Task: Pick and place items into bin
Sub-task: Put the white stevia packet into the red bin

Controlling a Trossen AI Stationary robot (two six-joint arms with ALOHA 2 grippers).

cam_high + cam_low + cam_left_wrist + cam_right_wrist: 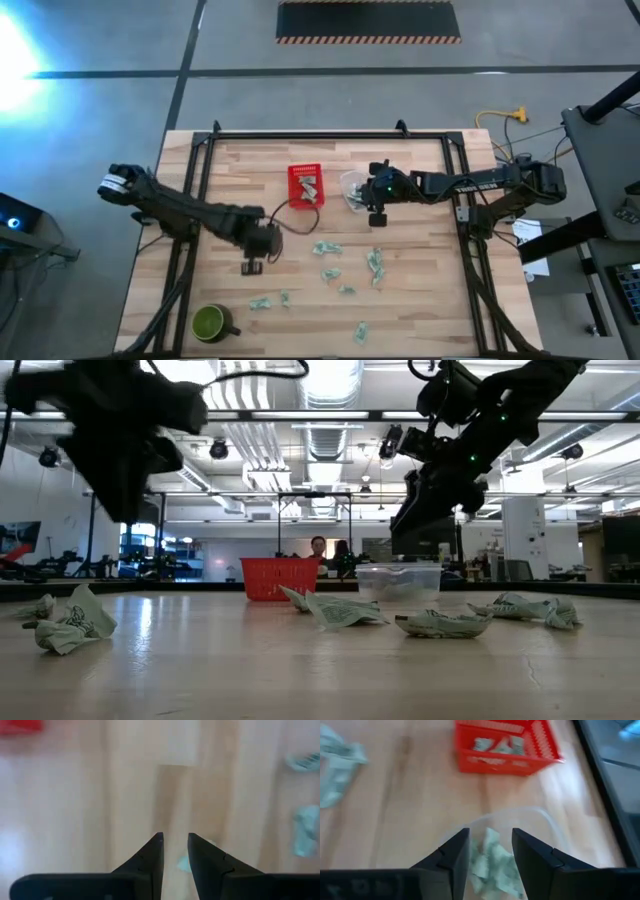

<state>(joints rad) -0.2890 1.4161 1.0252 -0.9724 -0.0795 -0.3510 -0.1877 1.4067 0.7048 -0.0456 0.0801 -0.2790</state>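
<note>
Several pale green-and-white crumpled items (326, 248) lie scattered on the wooden table, around the middle and toward its near edge. More of them lie in the red basket (306, 187) and in a clear tub (352, 188) beside it. My right gripper (490, 834) hangs open above the clear tub (546, 819), its fingers over the crumpled items (492, 862) inside. My left gripper (175, 836) is raised over bare table left of the scattered items, open by a narrow gap. One item (183, 864) shows on the table behind its finger.
A green mug (208, 322) stands near the table's near left corner. The low view shows items (335, 610) lying across the tabletop in front of the basket (272, 578) and tub (398, 582). A black frame runs along the table's edges. A person shows far behind.
</note>
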